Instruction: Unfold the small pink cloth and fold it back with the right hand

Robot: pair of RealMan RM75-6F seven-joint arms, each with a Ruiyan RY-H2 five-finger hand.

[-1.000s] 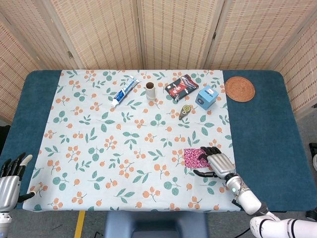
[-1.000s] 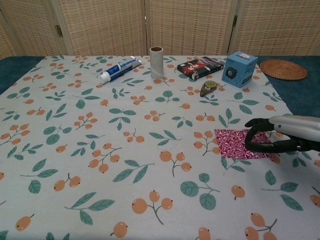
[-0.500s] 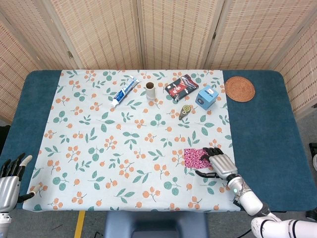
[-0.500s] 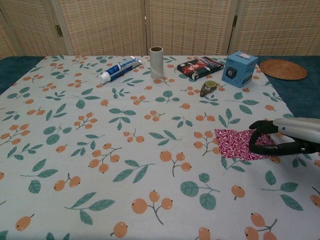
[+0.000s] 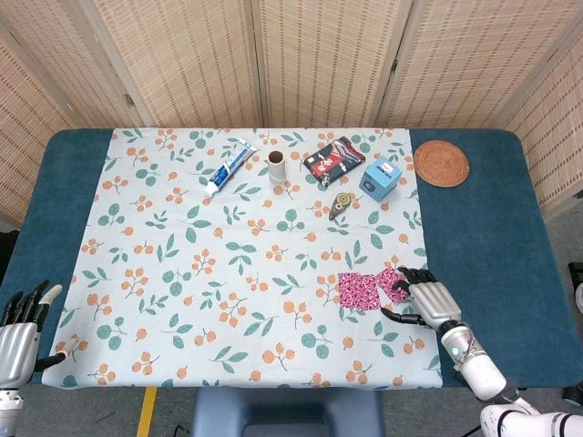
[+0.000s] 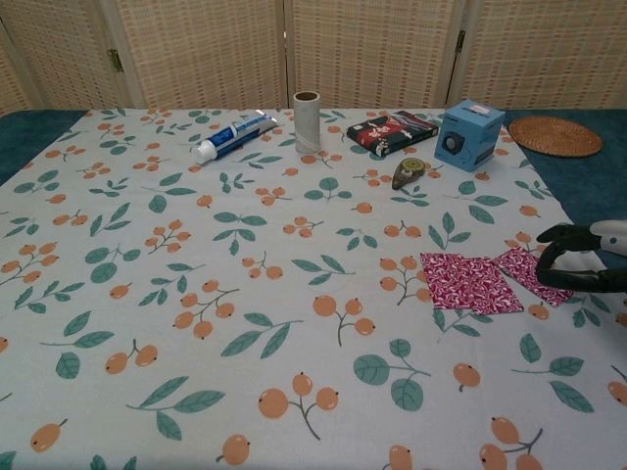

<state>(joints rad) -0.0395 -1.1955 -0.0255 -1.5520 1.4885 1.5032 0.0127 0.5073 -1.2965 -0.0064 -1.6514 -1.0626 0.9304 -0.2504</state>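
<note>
The small pink patterned cloth [image 5: 363, 289] [image 6: 468, 282] lies on the floral tablecloth near its front right. One flap [image 5: 393, 284] [image 6: 527, 272] is spread out to the right and lies almost flat. My right hand [image 5: 428, 299] [image 6: 580, 262] is at that flap's right edge and rests its fingers on it, thumb and fingers apart. My left hand [image 5: 18, 330] hangs off the table's front left corner with fingers apart, holding nothing; the chest view does not show it.
Along the back stand a toothpaste tube [image 5: 230, 167], a cardboard roll [image 5: 276, 166], a dark patterned pouch [image 5: 334, 157], a blue box [image 5: 382, 177], a small tape measure [image 5: 341, 201] and a woven coaster [image 5: 441, 163]. Blue table surface [image 5: 483, 255] borders the tablecloth.
My right hand has moved right, drawing the cloth's top layer open. The cloth now shows two panels instead of one folded square.
</note>
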